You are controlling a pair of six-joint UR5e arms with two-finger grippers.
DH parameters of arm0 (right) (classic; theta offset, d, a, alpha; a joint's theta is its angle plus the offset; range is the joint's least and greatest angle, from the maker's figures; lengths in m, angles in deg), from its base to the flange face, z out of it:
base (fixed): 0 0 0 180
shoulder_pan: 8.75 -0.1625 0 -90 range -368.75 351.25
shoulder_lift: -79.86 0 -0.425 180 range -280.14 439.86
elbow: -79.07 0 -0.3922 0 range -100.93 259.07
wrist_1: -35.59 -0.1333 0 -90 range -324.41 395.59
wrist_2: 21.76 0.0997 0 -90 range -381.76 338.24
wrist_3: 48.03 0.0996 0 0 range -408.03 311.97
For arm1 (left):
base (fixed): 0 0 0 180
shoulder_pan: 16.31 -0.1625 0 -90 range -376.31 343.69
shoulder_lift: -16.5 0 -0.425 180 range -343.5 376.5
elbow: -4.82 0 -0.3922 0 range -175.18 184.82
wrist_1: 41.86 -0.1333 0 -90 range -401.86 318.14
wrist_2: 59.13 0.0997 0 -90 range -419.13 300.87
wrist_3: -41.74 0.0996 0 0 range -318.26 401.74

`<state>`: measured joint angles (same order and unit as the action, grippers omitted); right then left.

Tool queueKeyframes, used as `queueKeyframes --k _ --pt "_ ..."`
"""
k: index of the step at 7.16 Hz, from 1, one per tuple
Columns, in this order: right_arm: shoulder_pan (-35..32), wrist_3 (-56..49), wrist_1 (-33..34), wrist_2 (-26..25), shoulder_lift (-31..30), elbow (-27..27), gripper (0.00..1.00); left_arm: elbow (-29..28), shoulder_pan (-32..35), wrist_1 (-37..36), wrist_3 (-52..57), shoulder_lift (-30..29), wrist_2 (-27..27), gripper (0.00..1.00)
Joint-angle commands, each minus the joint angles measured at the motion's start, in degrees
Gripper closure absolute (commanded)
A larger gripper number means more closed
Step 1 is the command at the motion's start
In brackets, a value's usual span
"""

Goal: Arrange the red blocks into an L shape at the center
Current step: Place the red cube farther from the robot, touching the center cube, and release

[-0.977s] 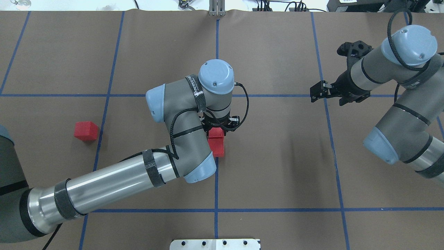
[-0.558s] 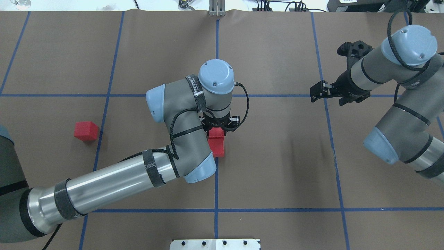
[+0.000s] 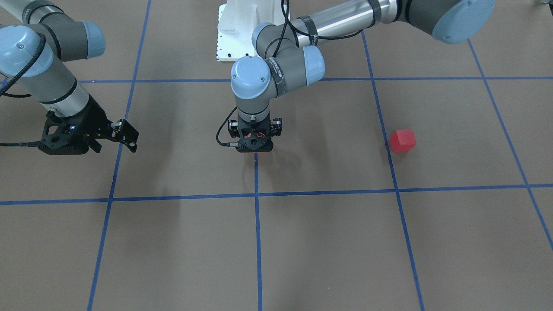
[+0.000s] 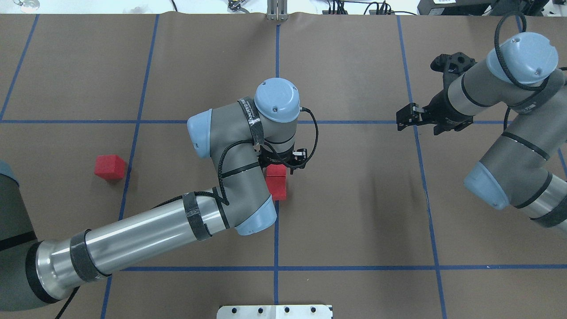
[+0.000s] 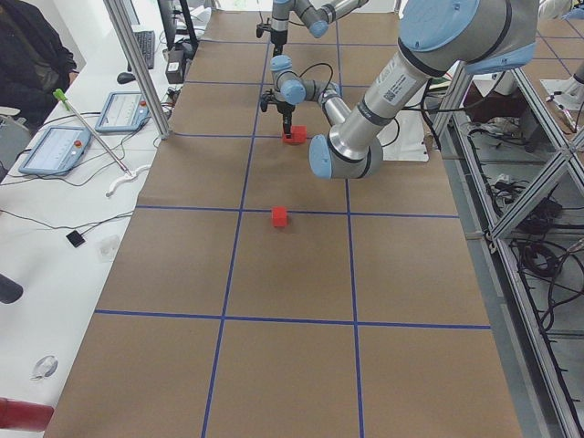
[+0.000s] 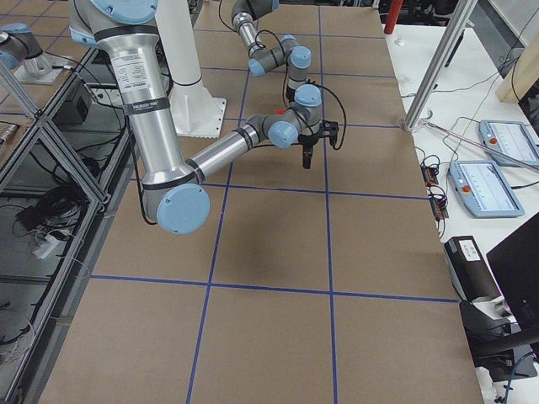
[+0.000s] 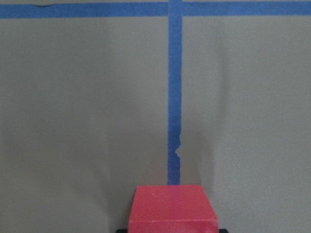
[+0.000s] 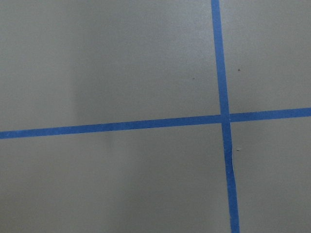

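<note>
You have two red blocks (image 4: pixel 277 188) lying against each other on the center line (image 4: pixel 276 230) of the worktop (image 4: pixel 354 199), and the third block (image 4: pixel 110 167) sits well off that line on the left arm's side. Your left fingers (image 3: pixel 255 146) straddle the block of the pair farther from the base; whether they grip it cannot be told. Your right fingers (image 4: pixel 405 110) hang parted and empty, well off the line on the opposite side.

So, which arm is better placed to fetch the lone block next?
Left. The lone block lies on that arm's side, nearer the left hand; the right hand hovers far off on the other side.
</note>
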<state>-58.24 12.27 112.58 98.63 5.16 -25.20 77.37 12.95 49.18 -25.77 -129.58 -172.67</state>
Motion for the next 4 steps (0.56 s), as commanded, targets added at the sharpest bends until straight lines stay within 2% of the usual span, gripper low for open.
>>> queueKeyframes --k 1,2,4 --pt "0.0 0.0 0.0 -0.1 0.0 0.0 0.01 3.4 0.6 -1.4 -0.2 0.3 0.1 0.0" --pt "0.0 0.0 0.0 -0.1 0.0 0.0 0.01 10.7 0.9 -5.1 -0.3 3.6 0.0 0.0" --pt "-0.1 0.0 0.0 -0.1 0.0 0.0 0.01 29.3 3.3 -5.7 0.4 19.8 0.1 0.0"
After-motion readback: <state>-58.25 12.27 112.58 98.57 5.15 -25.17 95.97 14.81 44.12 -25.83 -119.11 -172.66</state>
